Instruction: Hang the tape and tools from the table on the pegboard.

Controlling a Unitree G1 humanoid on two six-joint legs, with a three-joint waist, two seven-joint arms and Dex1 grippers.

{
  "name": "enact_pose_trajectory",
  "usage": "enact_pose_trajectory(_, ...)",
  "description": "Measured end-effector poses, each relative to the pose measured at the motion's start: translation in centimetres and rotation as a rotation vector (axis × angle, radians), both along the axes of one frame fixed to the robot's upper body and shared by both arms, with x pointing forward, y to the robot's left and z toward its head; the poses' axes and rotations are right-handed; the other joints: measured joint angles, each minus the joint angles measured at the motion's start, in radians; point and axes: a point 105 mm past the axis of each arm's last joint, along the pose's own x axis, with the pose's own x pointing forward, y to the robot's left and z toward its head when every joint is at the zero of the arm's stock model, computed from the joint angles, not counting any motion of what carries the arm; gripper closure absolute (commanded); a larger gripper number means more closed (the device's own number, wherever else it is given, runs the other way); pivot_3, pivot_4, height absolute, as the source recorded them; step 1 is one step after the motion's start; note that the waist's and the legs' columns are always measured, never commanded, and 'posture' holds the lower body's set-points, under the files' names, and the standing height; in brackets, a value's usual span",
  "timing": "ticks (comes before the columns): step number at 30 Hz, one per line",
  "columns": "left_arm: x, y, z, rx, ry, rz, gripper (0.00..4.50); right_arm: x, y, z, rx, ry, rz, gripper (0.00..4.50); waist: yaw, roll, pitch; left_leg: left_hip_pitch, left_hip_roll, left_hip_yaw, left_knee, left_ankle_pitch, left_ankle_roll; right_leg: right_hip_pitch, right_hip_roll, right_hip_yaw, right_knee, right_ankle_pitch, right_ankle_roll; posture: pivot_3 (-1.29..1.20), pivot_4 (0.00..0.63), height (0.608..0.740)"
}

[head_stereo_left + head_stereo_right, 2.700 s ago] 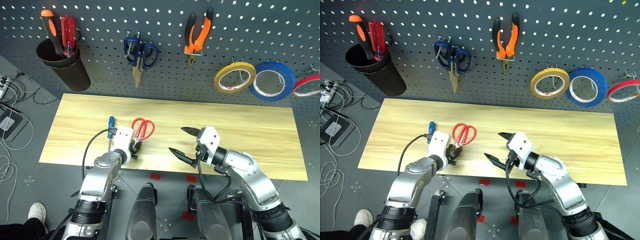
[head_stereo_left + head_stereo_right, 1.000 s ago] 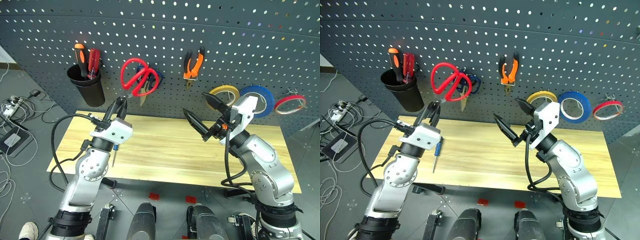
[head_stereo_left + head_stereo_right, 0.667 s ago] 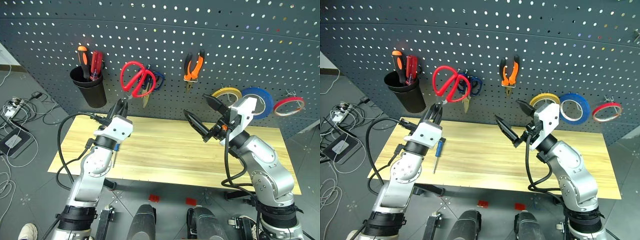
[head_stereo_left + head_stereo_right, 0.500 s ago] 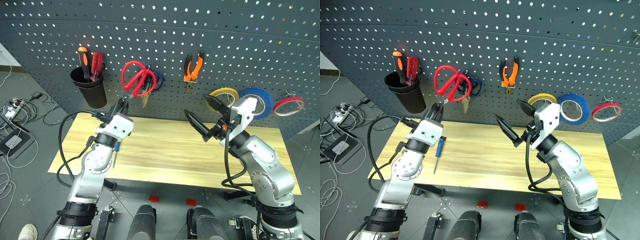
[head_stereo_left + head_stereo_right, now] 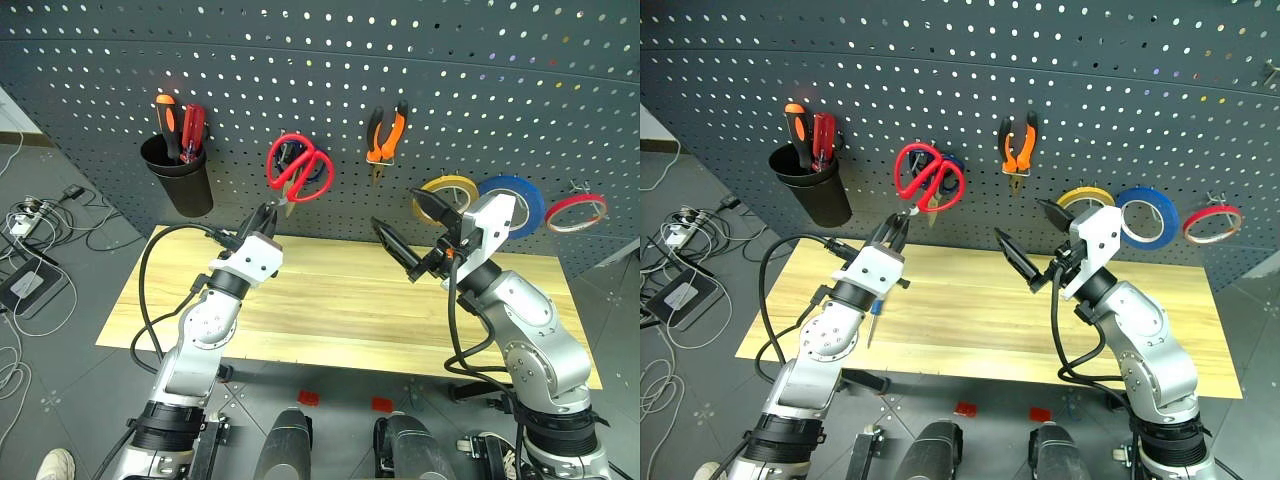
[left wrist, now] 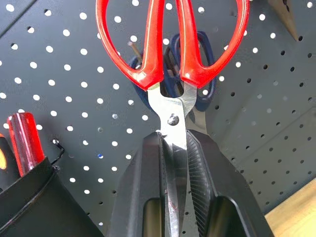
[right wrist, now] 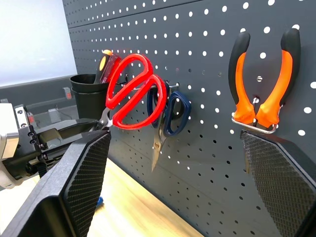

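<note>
Red-handled scissors point(image 5: 298, 170) clamped by blades in my left gripper point(image 5: 264, 216), handles up against pegboard point(image 5: 330, 75), overlapping blue-handled scissors point(image 7: 170, 109) on hook just behind. Right gripper point(image 5: 408, 228) fingers wide apart, empty, level with left, off to its right. Orange-and-black pliers point(image 5: 386, 133) hang above right gripper; yellow tape point(image 5: 447, 194) just beyond it. Blue-handled screwdriver point(image 5: 873, 312) on table point(image 5: 340, 310), under left forearm.

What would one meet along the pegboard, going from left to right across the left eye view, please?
Black cup → red-handled scissors → pliers → yellow tape → blue roll → red roll.
</note>
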Motion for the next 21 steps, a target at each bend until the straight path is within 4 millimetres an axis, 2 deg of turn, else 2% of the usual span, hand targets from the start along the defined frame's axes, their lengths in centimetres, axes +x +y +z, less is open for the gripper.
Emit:
enact_pose_trajectory(12, 0.6, 0.8, -2.1, 0.001, 0.128, 0.040, 4.15, 0.1, -0.1, -0.1, 0.002, 0.004, -0.011, 0.00, 0.000, 0.000, 0.000, 0.000, 0.000, 0.000, 0.000, -0.001, 0.002, 0.000, 0.000, 0.000, 0.000, 0.000, 0.000, 0.12, 0.208, 0.740)
enact_pose_trajectory(14, 0.7, 0.9, -2.2, -0.001, 0.139, 0.048, 3.40, 0.1, -0.1, -0.1, 0.002, 0.006, -0.013, 0.00, 0.000, 0.000, 0.000, 0.001, 0.000, 0.000, 0.000, -0.001, 0.002, 0.000, 0.000, 0.001, 0.000, 0.000, 0.000, 0.12, 0.210, 0.740)
enact_pose_trajectory(21, 0.7, 1.1, -2.5, -0.007, 0.159, 0.059, 1.29, 0.0, -0.2, -0.5, -0.002, 0.017, -0.011, 0.00, 0.000, 0.000, 0.000, 0.001, 0.000, 0.001, 0.000, -0.001, 0.003, 0.000, 0.000, 0.001, 0.001, 0.000, 0.000, 0.12, 0.221, 0.740)
